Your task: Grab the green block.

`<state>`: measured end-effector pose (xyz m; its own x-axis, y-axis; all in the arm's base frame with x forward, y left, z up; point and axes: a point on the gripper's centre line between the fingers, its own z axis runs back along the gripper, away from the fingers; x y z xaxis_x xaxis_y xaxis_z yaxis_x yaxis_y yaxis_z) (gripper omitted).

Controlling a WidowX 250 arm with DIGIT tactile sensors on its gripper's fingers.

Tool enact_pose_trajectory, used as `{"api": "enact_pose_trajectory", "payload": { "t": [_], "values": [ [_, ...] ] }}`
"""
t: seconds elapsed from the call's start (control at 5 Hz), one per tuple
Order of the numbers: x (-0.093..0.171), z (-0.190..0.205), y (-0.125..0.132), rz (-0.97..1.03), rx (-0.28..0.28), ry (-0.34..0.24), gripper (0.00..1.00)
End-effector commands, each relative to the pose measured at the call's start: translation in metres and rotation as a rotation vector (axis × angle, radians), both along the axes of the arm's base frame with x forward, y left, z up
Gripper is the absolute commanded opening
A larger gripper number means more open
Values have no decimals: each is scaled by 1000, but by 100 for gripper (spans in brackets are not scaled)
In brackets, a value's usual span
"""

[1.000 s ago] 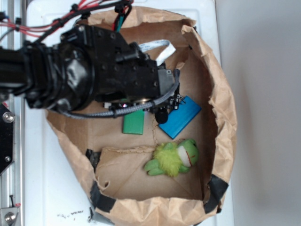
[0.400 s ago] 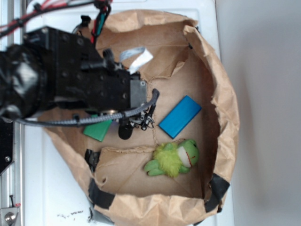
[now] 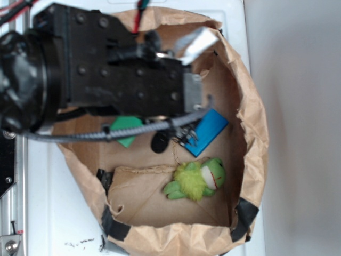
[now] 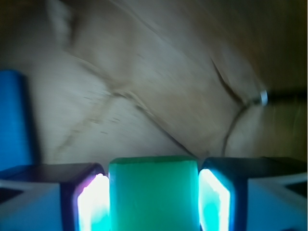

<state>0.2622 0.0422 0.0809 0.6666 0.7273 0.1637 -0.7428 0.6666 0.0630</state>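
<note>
Fingers (image 4: 153, 202) around smooth green block (image 4: 153, 192)

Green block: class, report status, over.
Claw shut on flat green rectangular block. Block held between both pads. Blue rectangular block alongside, nothing in the way.

Your black WidowX arm (image 3: 80, 69) reaches in from the left, and its two-fingered gripper (image 4: 153, 197) has both glowing pads (image 4: 92, 202) pressed against the flat green rectangular block (image 4: 154, 192) between them.
</note>
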Motion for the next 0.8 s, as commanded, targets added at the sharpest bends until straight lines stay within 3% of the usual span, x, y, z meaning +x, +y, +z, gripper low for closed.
{"api": "enact_pose_trajectory", "payload": {
  "t": [0.0,0.2,0.4,0.6],
  "values": [
    [15,42,-5,-324,98,-104,0],
    [16,45,-8,-487,76,-90,0],
    [16,55,-7,-573,70,-110,0],
    [17,64,-7,-584,65,-80,0]
  ]
}}
